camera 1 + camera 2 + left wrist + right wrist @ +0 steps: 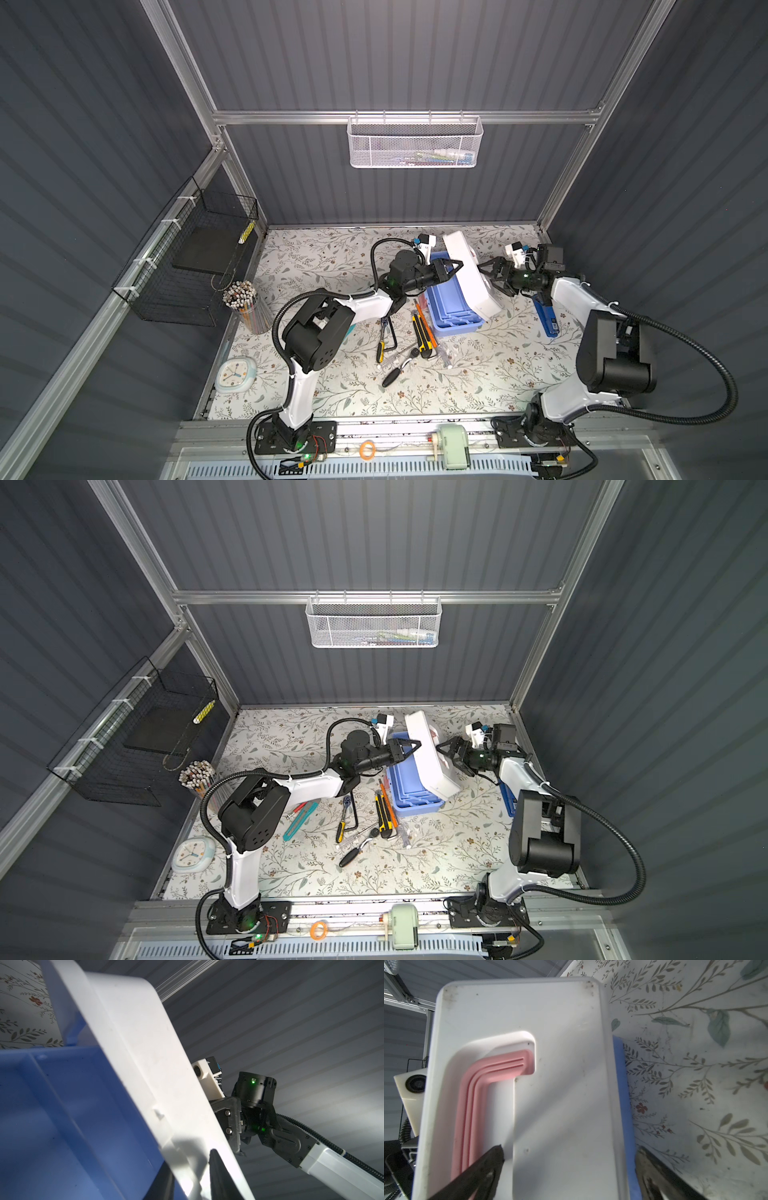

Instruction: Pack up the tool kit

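The tool kit's light blue base (451, 309) (411, 798) sits mid-table with its white lid (471, 282) (432, 766) swung up on edge. My left gripper (459, 264) (419, 744) (191, 1165) is shut on the lid's rim, one finger on each face. My right gripper (490, 278) (451, 759) (570, 1148) stands wide open against the lid's outer face, one finger by the pink handle (483, 1088), holding nothing. Loose tools lie in front of the box: a yellow-black utility knife (420, 334), an orange knife (428, 324), a black-handled ratchet (399, 370) and a teal knife (300, 820).
A blue tool (546, 318) lies under the right arm. A pencil cup (249, 307) and a clock (235, 374) stand at the table's left edge. The black wire basket (191, 257) hangs on the left wall, the white mesh basket (415, 143) on the back rail.
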